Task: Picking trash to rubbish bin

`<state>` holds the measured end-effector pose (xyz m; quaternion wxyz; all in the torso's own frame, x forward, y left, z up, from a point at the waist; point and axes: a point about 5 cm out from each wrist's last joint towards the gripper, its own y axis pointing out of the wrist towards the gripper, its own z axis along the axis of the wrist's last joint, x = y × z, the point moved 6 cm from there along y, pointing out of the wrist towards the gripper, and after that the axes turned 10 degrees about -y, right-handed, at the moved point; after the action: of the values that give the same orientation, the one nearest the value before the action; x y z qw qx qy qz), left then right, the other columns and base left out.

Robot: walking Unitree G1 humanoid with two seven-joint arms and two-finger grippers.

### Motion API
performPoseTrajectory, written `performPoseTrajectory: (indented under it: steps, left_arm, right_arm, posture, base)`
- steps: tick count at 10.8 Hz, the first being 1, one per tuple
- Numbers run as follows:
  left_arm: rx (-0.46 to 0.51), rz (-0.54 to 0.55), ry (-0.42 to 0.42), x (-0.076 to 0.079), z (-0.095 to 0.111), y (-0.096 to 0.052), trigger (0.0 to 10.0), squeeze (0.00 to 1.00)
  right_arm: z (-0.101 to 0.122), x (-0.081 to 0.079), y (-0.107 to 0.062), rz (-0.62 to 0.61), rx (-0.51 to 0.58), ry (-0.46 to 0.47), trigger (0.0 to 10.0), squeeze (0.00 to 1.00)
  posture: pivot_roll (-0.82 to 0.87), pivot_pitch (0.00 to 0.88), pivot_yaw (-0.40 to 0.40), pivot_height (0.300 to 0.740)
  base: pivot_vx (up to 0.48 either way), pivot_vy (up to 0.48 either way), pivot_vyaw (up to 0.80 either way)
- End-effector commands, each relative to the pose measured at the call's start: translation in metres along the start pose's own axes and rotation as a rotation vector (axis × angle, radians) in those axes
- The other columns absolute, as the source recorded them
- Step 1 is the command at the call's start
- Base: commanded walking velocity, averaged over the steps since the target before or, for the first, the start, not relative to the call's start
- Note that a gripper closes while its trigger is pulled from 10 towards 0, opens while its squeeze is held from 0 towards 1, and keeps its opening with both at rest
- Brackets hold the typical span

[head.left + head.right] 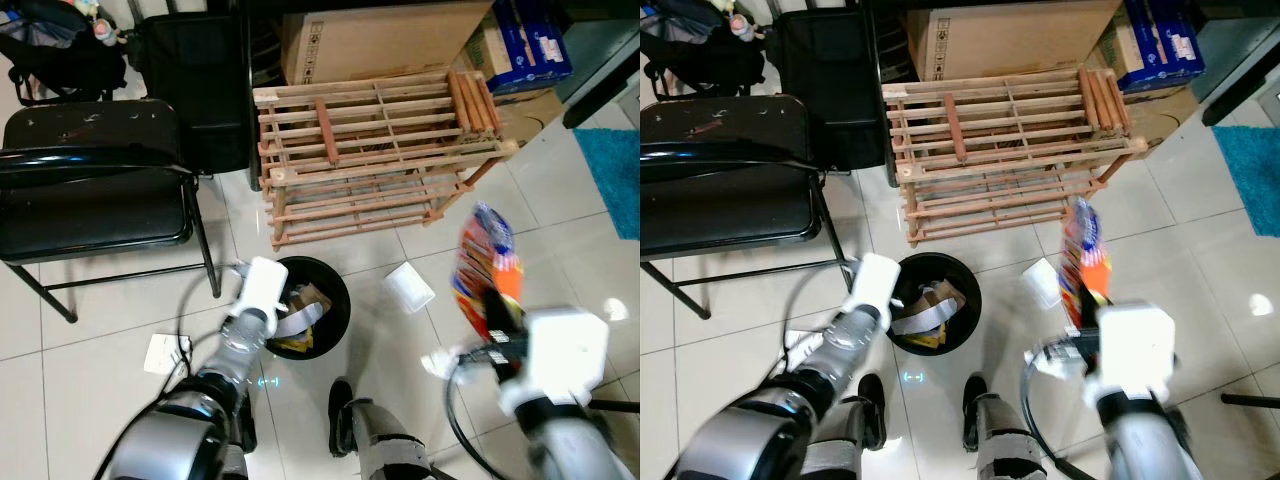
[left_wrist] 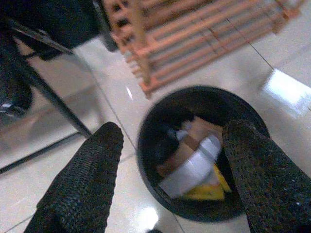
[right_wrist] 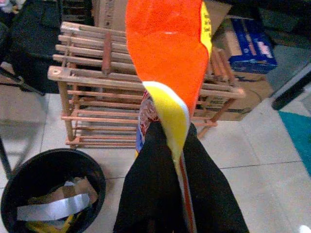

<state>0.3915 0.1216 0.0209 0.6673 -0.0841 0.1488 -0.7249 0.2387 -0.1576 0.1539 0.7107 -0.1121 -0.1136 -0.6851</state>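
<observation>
Head views: orange and yellow snack wrapper [image 1: 482,268] held upright in right gripper [image 1: 497,322], raised above the tiled floor [image 1: 1200,250] to the right of the black rubbish bin [image 1: 338,295], well apart from it. Left gripper [image 1: 262,285] poised at the bin's left rim, above paper and cardboard scraps [image 1: 925,305] inside. White flat piece [image 1: 409,287] on the floor between bin and wrapper; another white scrap [image 1: 162,353] on the floor left of the left arm. Wooden rack [image 1: 375,150] lying behind the bin, cardboard box [image 1: 385,40] and blue box [image 1: 532,40] beyond it, black folding chair [image 1: 95,180] to the left. Print on boxes and wrapper too blurred to read. Left wrist view: fingers [image 2: 85,179] spread wide, holding nothing, bin visible between them. Right wrist view: fingers [image 3: 150,187] closed tight on the wrapper's lower end, wrapper standing up past the rack; lettering on it not legible.
</observation>
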Motion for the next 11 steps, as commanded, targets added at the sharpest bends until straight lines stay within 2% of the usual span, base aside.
performPoseTrajectory:
  steps: [1, 3, 4, 5, 6, 7, 8, 9, 11]
  left_arm:
    - [0.004, 0.027, -0.034, -0.005, -0.007, -0.004, 10.0, 1.00]
    - [0.071, 0.040, -0.044, -0.021, 0.001, -0.008, 10.0, 1.00]
    - [0.100, 0.055, -0.037, -0.032, 0.001, -0.015, 10.0, 1.00]
    - [0.117, 0.061, -0.022, -0.041, 0.001, -0.027, 10.0, 0.00]
    - [0.144, 0.046, -0.002, -0.045, 0.006, -0.039, 10.0, 0.00]
    - [0.157, 0.038, 0.009, -0.047, 0.009, -0.046, 10.0, 0.00]
    - [0.177, 0.035, 0.042, -0.057, 0.018, -0.066, 10.0, 0.00]
    - [0.169, 0.064, 0.071, -0.070, 0.023, -0.080, 10.0, 0.00]
    - [0.146, 0.095, 0.071, -0.080, 0.025, -0.096, 10.0, 0.00]
  right_arm:
    - [-0.015, -0.006, 0.006, 0.040, -0.031, -0.004, 10.0, 0.00]
    - [-0.034, -0.014, 0.032, 0.100, -0.035, -0.018, 10.0, 0.00]
    - [-0.045, -0.019, 0.048, 0.139, -0.040, -0.026, 10.0, 0.00]
    - [-0.056, -0.027, 0.064, 0.181, -0.045, -0.038, 10.0, 0.00]
    - [-0.064, -0.034, 0.075, 0.213, -0.050, -0.042, 10.0, 0.00]
    - [-0.069, -0.039, 0.080, 0.232, -0.055, -0.042, 10.0, 0.00]
    - [-0.083, -0.054, 0.092, 0.286, -0.069, -0.040, 10.0, 0.00]
    - [-0.094, -0.071, 0.097, 0.332, -0.087, -0.039, 10.0, 0.00]
    - [-0.105, -0.090, 0.099, 0.378, -0.108, -0.029, 10.0, 0.00]
  posture:
    - [-0.06, 0.373, -0.135, 0.740]
    - [0.07, 0.368, -0.126, 0.740]
    - [0.13, 0.363, -0.122, 0.740]
    - [0.19, 0.359, -0.114, 0.740]
    - [0.25, 0.365, -0.108, 0.740]
    - [0.27, 0.369, -0.107, 0.740]
    - [0.32, 0.385, -0.104, 0.740]
    - [0.38, 0.413, -0.099, 0.740]
    - [0.44, 0.443, -0.088, 0.740]
  base:
    - [0.000, 0.000, 0.00]
    - [0.000, 0.000, 0.00]
    - [0.000, 0.000, 0.00]
    - [0.000, 0.000, 0.00]
    - [0.000, 0.000, 0.00]
    - [0.000, 0.000, 0.00]
    - [0.000, 0.000, 0.00]
    - [0.000, 0.000, 0.00]
    - [0.000, 0.000, 0.00]
